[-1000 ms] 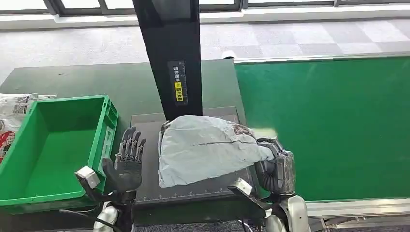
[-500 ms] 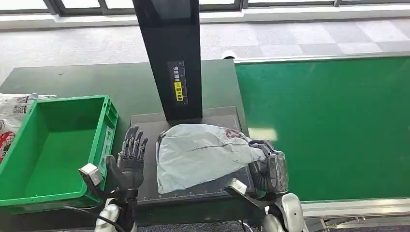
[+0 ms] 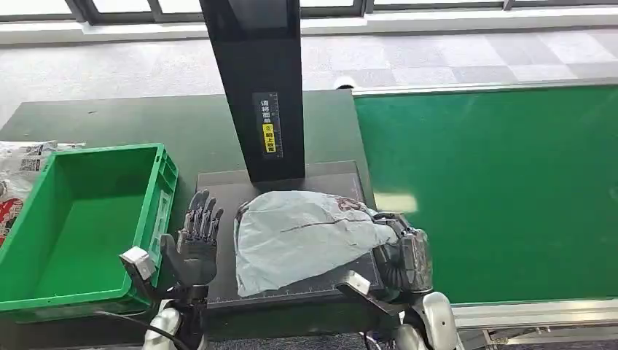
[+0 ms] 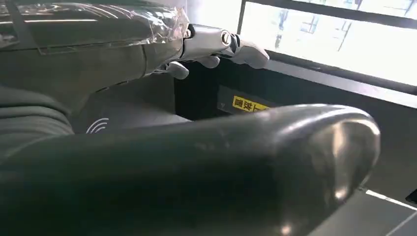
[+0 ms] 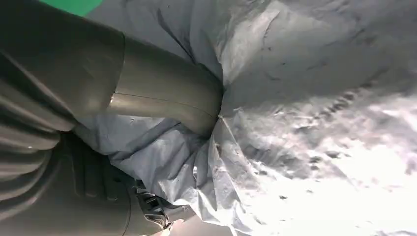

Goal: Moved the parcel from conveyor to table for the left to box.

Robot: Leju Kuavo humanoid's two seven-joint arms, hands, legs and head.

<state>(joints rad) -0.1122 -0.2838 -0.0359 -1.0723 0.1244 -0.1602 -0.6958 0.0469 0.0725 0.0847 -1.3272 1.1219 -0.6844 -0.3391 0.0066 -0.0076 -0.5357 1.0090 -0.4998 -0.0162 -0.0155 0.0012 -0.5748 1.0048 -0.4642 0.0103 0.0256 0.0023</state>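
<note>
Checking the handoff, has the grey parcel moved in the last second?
Yes. The grey parcel, gripped by the right hand, has shifted slightly left and lower onto the black pad.

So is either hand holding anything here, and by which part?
The right hand grips the grey parcel by its bunched corner nearest the conveyor. The left hand holds nothing, fingers spread.

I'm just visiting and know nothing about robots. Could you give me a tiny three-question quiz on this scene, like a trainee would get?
1. True or false: the grey crumpled plastic parcel bag lies in the green plastic crate.
2. Which hand grips the bag: A left hand, B right hand?
3. Fill in: the bag rests on the dark flat ____ below the black post.

Key: 1 false; 2 B; 3 platform.
</note>
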